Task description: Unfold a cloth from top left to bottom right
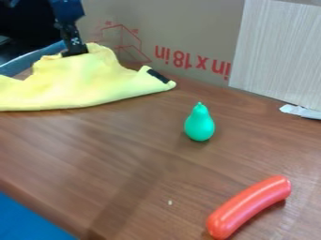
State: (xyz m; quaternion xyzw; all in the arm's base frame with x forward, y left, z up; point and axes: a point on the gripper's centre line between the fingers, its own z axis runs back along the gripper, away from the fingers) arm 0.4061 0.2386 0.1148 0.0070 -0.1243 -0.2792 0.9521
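The black gripper hangs at the upper left, its lower end at the raised top of the yellow cloth. Cloth peaks up around the gripper tip, which partly hides how the fingers stand. The cloth lies bunched across the upper left of the table, cut off by the left edge of the view. Its right corner, with a black patch, points toward the middle of the table.
A green pear stands right of the cloth on the brown table. An orange-red sausage lies at the lower right. Behind are a cardboard panel and a pale board, with a whitish strip beside it.
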